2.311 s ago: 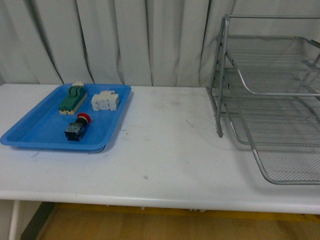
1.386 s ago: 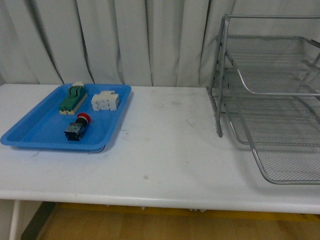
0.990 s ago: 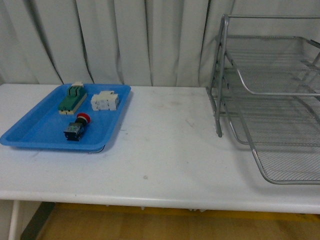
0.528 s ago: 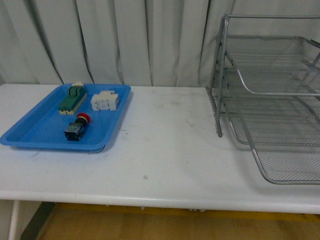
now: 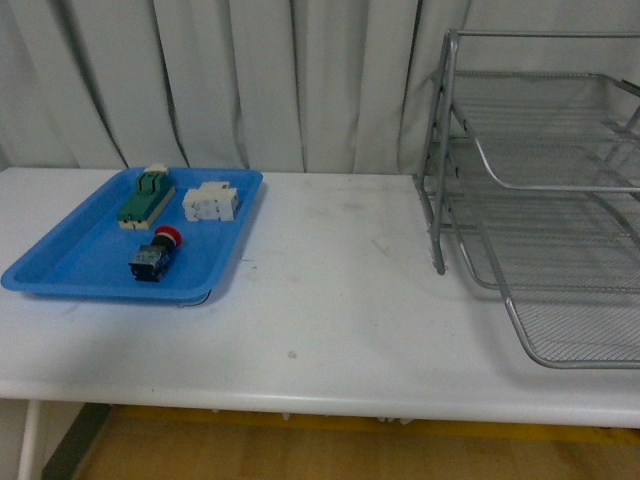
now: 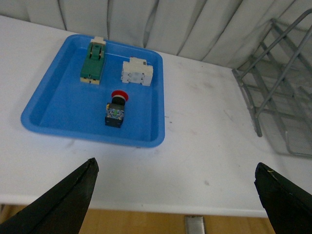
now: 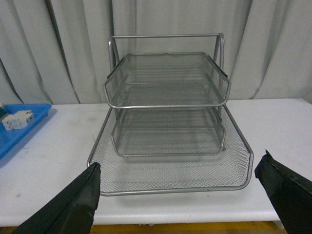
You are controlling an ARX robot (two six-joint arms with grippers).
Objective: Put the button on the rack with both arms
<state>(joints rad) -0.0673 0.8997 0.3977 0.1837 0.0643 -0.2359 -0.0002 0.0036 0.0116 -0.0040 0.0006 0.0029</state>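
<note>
The button (image 5: pixel 152 256) (image 6: pixel 116 108), red-capped on a black and bluish body, lies on its side in the blue tray (image 5: pixel 60 262) (image 6: pixel 63 105) at the table's left. The silver wire-mesh rack (image 5: pixel 545 190) (image 7: pixel 168 122) with two tiers stands at the right. Neither arm shows in the front view. My left gripper (image 6: pixel 176 171) is open above the table's near edge, well short of the button. My right gripper (image 7: pixel 178 169) is open, facing the rack's lowest tier from the front, with nothing between its fingers.
A green-topped beige block (image 5: pixel 145 196) (image 6: pixel 94 63) and a white blocky component (image 5: pixel 211 202) (image 6: pixel 137 72) also lie in the blue tray. White curtains (image 5: pixel 250 80) hang behind the white table (image 5: pixel 330 300). The table's front edge is close to both grippers.
</note>
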